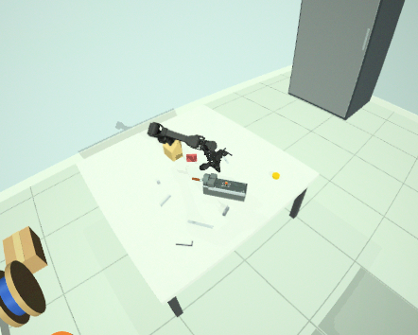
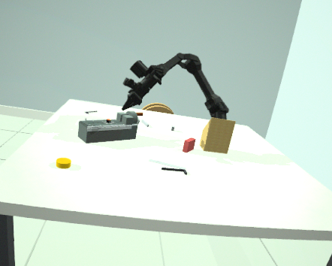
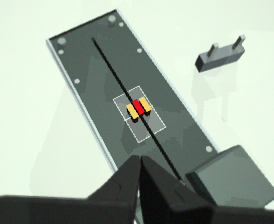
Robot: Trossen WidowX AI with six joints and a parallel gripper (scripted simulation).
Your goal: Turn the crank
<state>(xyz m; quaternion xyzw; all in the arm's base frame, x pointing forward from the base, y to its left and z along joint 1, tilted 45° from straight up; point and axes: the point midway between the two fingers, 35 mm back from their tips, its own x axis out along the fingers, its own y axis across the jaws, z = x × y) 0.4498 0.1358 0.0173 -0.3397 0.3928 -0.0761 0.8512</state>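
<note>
The dark grey machine (image 1: pixel 224 190) (image 2: pixel 110 134) (image 3: pixel 78 62) has a long slot in its top and a raised housing (image 2: pixel 127 118) (image 3: pixel 236 175) at one end. The red pointer (image 3: pixel 138 106) sits between the two brass marks, left (image 3: pixel 132 111) and right (image 3: pixel 145 104), and looks level with them or nearly so; a tiny offset cannot be ruled out. The crank's orange-brown handle (image 1: pixel 196 179) (image 2: pixel 139 113) sticks out beyond the housing, with nothing holding it. My gripper (image 2: pixel 123 109) (image 3: pixel 138 163) is shut and empty, its tips above the machine near the housing, apart from the handle.
A tan block (image 1: pixel 173 151) (image 2: pixel 218 136) and a red block (image 1: pixel 191 157) (image 2: pixel 188 145) stand near the arm's base. A yellow disc (image 1: pixel 276 176) (image 2: pixel 63 163), a black hex key (image 2: pixel 173 170) and a grey two-pronged part (image 1: pixel 225 210) (image 3: pixel 220 56) lie around the machine.
</note>
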